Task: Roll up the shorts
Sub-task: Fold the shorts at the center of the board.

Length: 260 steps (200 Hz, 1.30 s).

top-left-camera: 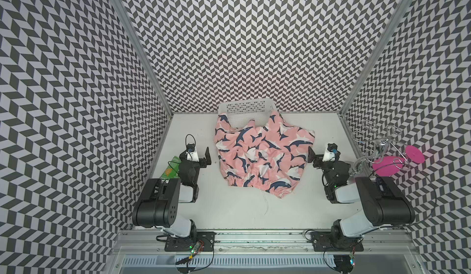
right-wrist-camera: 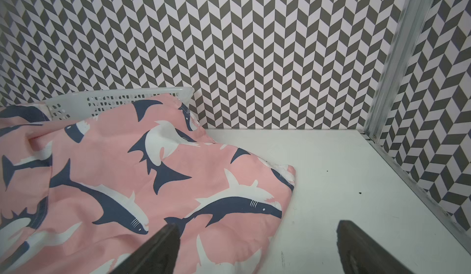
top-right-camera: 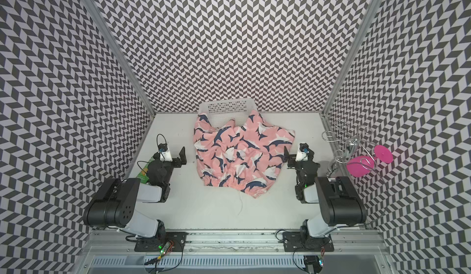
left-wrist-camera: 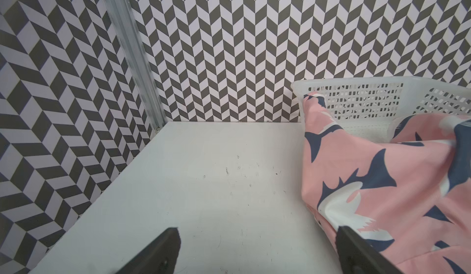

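— Grippers: in both top views we see the left gripper and right gripper spread wide, empty, flanking the shorts, whose legs drape over the basket rim.
— And our wrist views?
— Left wrist: shorts just beside one finger, climbing the basket. Right wrist: shorts spill from the basket past one finger; contact we cannot tell.

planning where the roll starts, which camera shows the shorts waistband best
A top view: the gathered waistband lies whole along the near edge of the shorts, in both top views alike. The wrist views show only pink leg fabric by the white basket, no waistband.
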Available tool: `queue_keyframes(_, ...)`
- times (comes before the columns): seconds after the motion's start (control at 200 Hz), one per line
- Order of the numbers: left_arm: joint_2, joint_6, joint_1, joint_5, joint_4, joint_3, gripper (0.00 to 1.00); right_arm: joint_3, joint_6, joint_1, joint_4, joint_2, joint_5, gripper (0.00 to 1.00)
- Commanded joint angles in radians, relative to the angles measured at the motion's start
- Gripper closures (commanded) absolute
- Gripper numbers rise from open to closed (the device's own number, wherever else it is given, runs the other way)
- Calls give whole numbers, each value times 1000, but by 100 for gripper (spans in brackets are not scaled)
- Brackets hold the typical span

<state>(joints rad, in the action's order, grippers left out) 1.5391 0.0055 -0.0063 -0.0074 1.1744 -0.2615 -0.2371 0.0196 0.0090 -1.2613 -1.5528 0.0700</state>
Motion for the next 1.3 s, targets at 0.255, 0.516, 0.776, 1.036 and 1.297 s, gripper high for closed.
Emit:
queue_keyframes(0.255, 8, -4, -4, -8, 31, -12, 1, -10, 9, -3, -53, -7, 8, 0)
queue_keyframes(0.516, 7, -4, -4, -8, 31, -12, 1, -9, 7, -4, -53, -7, 8, 0)
queue_keyframes(0.776, -67, -54, -4, -113, -246, -132, 1, -168, 9, -3, 364, 137, 6, 0)
queue_keyframes(1.036, -195, -337, 25, -134, -521, -252, 1, -229, -228, -3, 431, 284, 148, 0)
queue_keyframes(1.297, -140, -674, 93, 272, -867, -433, 17, -403, -654, -11, 768, 222, 474, 1)
